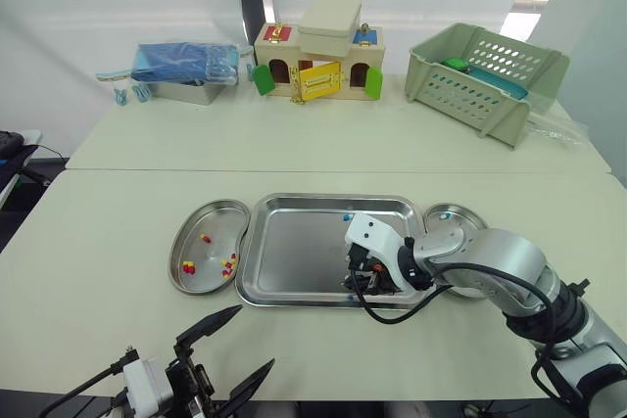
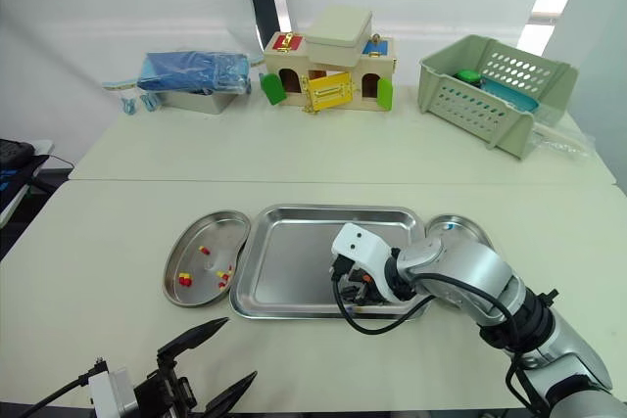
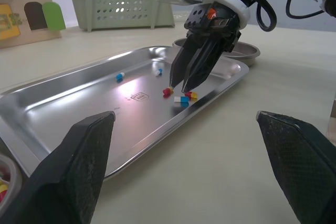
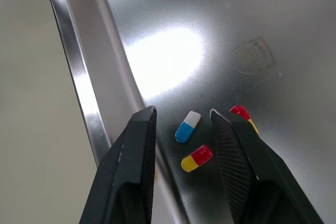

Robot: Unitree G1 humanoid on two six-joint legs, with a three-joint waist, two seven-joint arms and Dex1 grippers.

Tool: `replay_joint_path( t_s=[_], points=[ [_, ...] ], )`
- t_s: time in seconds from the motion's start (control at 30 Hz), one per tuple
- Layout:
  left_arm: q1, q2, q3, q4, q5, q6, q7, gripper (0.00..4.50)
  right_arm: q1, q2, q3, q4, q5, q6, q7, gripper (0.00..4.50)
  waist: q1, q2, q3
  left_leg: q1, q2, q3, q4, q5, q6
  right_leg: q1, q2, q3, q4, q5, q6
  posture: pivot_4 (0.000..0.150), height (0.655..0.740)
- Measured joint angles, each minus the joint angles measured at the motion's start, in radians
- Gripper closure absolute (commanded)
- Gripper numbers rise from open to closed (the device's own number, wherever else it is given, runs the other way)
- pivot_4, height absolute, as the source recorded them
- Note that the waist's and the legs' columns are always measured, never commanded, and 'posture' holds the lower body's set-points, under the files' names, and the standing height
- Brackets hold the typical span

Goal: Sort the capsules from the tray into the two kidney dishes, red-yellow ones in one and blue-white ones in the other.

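The steel tray point(image 1: 294, 242) lies between two kidney dishes. The left dish point(image 1: 186, 276) holds several red-yellow capsules point(image 1: 188, 267). The right dish point(image 1: 468, 219) holds a blue-white capsule point(image 1: 444, 215). My right gripper point(image 4: 182, 112) is open and points down into the tray's front right corner. Its fingers straddle a blue-white capsule point(image 4: 187, 126) and a red-yellow capsule point(image 4: 197, 158). Another red-yellow capsule point(image 4: 241, 114) lies just outside one finger. Two more blue-white capsules point(image 3: 120, 76) lie farther back in the tray. My left gripper point(image 1: 255, 335) hovers open at the table's front edge.
At the back of the far table stand a toy house point(image 1: 318, 64), a green basket point(image 1: 485, 75) at the right, and a metal box with a blue packet point(image 1: 186, 70) at the left. Cables trail from my right wrist over the tray's front rim.
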Motion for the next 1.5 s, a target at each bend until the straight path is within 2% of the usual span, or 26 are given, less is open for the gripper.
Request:
replay_joint_path(
  t_s=[0.53,0.77,1.2,1.33,1.5],
  points=[
    [0.009,0.004,-0.016,0.000,0.001,-0.015,0.012,0.00,-0.002,-0.009,0.084,0.004,-0.078,-0.039,0.000,2.71,0.000,0.000,0.000,0.000,0.000,0.000,0.000,0.000,0.000,0.000,0.000,0.000,0.000,0.000,0.000,0.150,0.7400],
    [0.010,0.007,-0.018,0.000,0.001,-0.015,0.024,0.00,-0.016,-0.023,0.119,0.001,-0.111,-0.061,0.013,4.29,0.000,0.000,0.000,0.000,0.000,0.000,0.000,0.000,0.000,0.000,0.000,0.000,0.000,0.000,0.000,0.150,0.7400],
    [0.009,0.017,-0.029,0.000,0.004,-0.014,0.048,0.00,-0.008,-0.025,0.133,0.003,-0.138,-0.105,0.047,4.29,0.000,0.000,0.000,0.000,0.000,0.000,0.000,0.000,0.000,-0.001,0.000,0.000,0.000,0.000,0.000,0.150,0.7400],
    [0.003,0.029,-0.040,-0.002,0.004,-0.013,0.049,0.00,0.035,-0.056,0.031,-0.021,-0.092,-0.147,0.108,4.29,0.003,0.000,0.000,-0.003,0.000,-0.001,0.000,0.000,0.000,-0.002,0.000,-0.001,-0.001,0.000,0.000,0.150,0.7400],
    [-0.009,0.061,-0.072,-0.026,0.003,-0.017,0.016,0.00,0.144,-0.246,-0.169,-0.076,-0.051,-0.284,0.244,4.29,0.007,0.000,0.000,-0.005,-0.001,-0.002,0.000,0.000,0.000,-0.002,0.000,-0.003,-0.003,0.000,0.000,0.150,0.7400]
  ],
)
